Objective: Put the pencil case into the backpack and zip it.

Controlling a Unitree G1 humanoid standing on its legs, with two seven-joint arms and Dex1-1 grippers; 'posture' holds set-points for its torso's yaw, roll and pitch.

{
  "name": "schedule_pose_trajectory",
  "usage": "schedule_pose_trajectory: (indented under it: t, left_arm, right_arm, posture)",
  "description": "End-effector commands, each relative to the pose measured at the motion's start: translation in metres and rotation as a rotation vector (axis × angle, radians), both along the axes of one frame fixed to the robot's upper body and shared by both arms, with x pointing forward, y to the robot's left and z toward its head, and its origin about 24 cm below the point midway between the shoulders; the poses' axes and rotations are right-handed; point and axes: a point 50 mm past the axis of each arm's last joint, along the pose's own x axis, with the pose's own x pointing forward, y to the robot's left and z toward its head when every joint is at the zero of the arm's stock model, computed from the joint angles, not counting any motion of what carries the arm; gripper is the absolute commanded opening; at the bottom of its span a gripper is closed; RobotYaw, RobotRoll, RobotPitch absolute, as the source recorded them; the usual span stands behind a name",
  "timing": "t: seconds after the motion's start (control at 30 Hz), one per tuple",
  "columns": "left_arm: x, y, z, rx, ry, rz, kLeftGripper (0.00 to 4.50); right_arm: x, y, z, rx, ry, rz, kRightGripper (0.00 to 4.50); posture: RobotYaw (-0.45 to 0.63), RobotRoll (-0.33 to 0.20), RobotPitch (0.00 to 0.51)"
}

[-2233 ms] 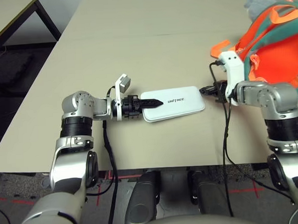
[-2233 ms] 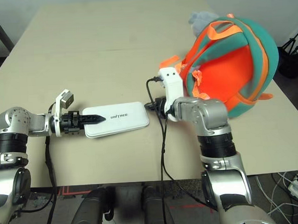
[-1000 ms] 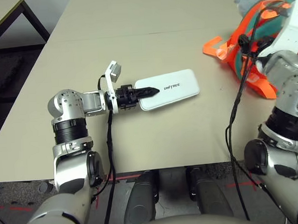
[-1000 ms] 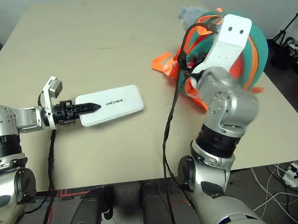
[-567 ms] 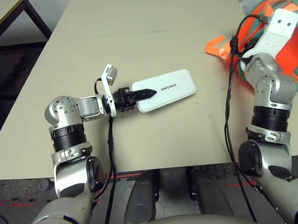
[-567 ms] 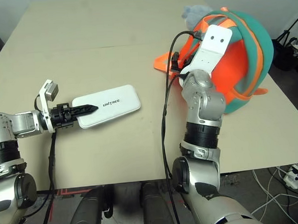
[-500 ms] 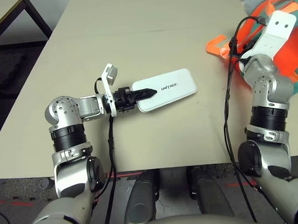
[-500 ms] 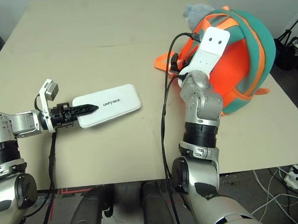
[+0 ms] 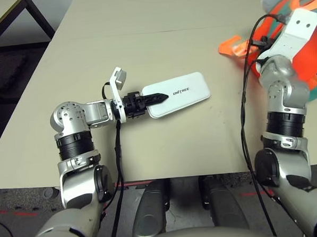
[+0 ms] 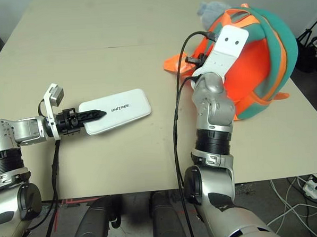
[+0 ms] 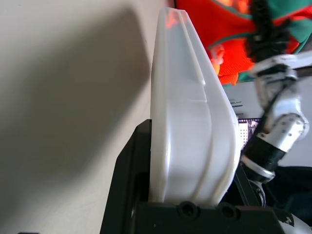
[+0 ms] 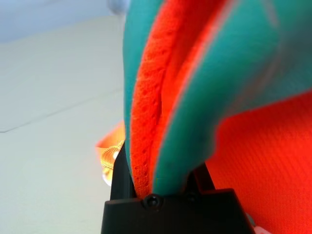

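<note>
- The left gripper (image 9: 147, 101) is clamped on the near-left end of the pencil case (image 9: 178, 93), one black finger lying across its top; the left wrist view shows the white shell wedged tight between the two fingers (image 11: 127, 170).
- The pencil case is held up off the counter (image 9: 160, 49), left of centre, its far end angled toward the right and well apart from the backpack (image 10: 261, 54).
- Against the picture from half a second ago, the case and the left arm sit in practically the same spot; only the whole view has drifted a touch.
- Two seconds back the right gripper was low on the counter, just beside the case's right end. Now the right arm is raised, forearm upright, with its white wrist block up against the backpack's left side.
- The right gripper (image 12: 161, 187) has its fingers pinched on a fold of the backpack's orange and teal fabric, as the right wrist view shows close up.
- The backpack sits at the far right of the counter, orange panel facing up, teal edging around it, an orange strap (image 10: 177, 62) trailing out to its left.
- A grey plush charm (image 10: 210, 9) pokes out at the backpack's far edge.
- Black cables run down along the right arm.
</note>
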Motion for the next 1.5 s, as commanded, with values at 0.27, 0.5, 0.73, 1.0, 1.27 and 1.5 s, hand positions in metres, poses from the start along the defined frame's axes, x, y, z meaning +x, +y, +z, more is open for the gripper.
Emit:
schedule_pose_trajectory:
  t: [0.27,0.5,0.73,1.0,1.27,1.5]
  left_arm:
    - [0.008,-0.001,-0.001,0.0,0.06,-0.041,1.38]
    - [0.021,0.022,-0.012,0.085,0.099,0.01,1.38]
    - [0.024,0.048,-0.007,0.124,0.082,0.011,1.38]
    - [0.036,0.045,0.036,0.075,-0.106,-0.033,1.38]
    - [0.015,0.037,0.083,0.058,-0.298,-0.188,1.38]
    - [-0.003,0.032,0.108,0.084,-0.374,-0.303,1.38]
  right_arm:
    - [-0.104,-0.01,0.049,-0.077,0.049,0.782,0.34]
    - [-0.177,-0.027,0.066,-0.157,0.14,0.978,0.3]
    - [-0.211,-0.026,0.048,-0.202,0.21,1.059,0.3]
    - [-0.209,-0.005,0.006,-0.085,0.268,1.013,0.3]
    - [-0.206,-0.002,-0.019,0.003,0.421,1.005,0.3]
    - [-0.197,-0.005,-0.021,0.016,0.466,1.004,0.3]
  posture:
    - [-0.03,0.0,0.198]
    - [-0.16,0.0,0.193]
    - [-0.24,0.0,0.205]
    - [-0.17,0.0,0.219]
    - [-0.08,0.0,0.228]
    - [-0.04,0.0,0.228]
